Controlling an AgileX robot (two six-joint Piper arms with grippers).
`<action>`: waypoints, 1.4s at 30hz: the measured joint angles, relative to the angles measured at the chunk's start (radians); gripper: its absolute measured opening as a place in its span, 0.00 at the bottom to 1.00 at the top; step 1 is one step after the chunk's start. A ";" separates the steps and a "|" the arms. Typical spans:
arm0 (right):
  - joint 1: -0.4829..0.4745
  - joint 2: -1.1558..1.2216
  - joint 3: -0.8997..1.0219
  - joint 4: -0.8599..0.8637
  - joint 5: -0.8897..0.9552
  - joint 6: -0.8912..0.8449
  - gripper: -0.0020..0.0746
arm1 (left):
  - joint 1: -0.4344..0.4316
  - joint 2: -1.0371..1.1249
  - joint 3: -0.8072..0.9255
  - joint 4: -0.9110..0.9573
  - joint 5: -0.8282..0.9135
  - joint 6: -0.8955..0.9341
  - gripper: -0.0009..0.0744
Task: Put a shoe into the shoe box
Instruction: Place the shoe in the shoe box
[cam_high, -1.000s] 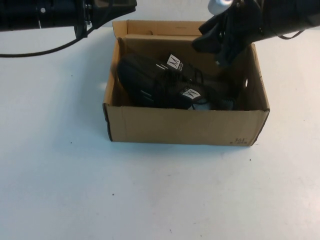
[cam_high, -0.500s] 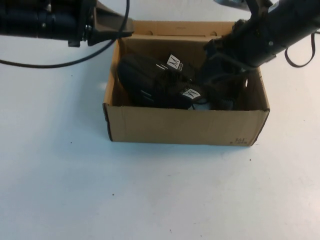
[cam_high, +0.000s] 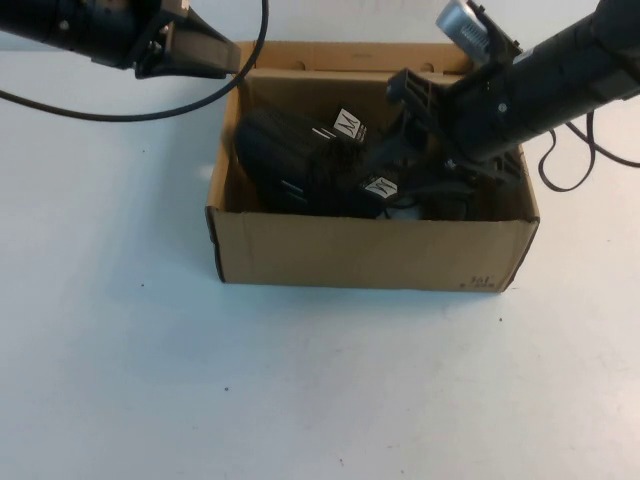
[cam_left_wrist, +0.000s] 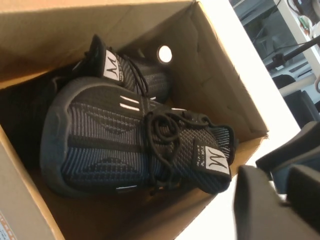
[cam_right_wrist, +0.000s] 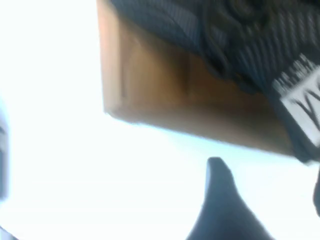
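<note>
The brown cardboard shoe box (cam_high: 370, 255) stands open at mid table. Two black knit shoes lie inside it, side by side: one toward the front (cam_high: 300, 180) and one behind it (cam_high: 335, 135), each with a white tongue label. My right gripper (cam_high: 415, 150) reaches down into the box's right half, over the shoes' heel ends. It is open, its fingers wide apart with nothing between them (cam_right_wrist: 270, 200). My left gripper (cam_high: 215, 55) hovers outside the box's far left corner. Its fingers (cam_left_wrist: 255, 200) stand a narrow gap apart, holding nothing. Its wrist view looks down on both shoes (cam_left_wrist: 115, 145).
White table surface (cam_high: 110, 330) surrounds the box. A black cable (cam_high: 120, 110) loops from the left arm over the table at far left. The right arm's cable (cam_high: 575, 165) hangs beside the box's right wall. A round hole (cam_left_wrist: 164, 53) pierces one end wall.
The right arm has come down from above the box's far right corner into the box, and its fingers have spread. The left gripper has shifted a little toward the box corner. The shoes stay put.
</note>
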 joint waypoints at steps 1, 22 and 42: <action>0.000 0.002 0.000 0.011 -0.016 0.014 0.49 | 0.000 0.000 -0.001 0.001 0.002 -0.003 0.22; 0.000 0.083 0.000 -0.041 -0.034 0.110 0.49 | -0.012 0.049 -0.002 0.000 -0.005 -0.014 0.41; 0.000 0.152 0.000 0.071 -0.205 0.056 0.49 | -0.033 0.049 -0.003 -0.011 -0.007 -0.012 0.41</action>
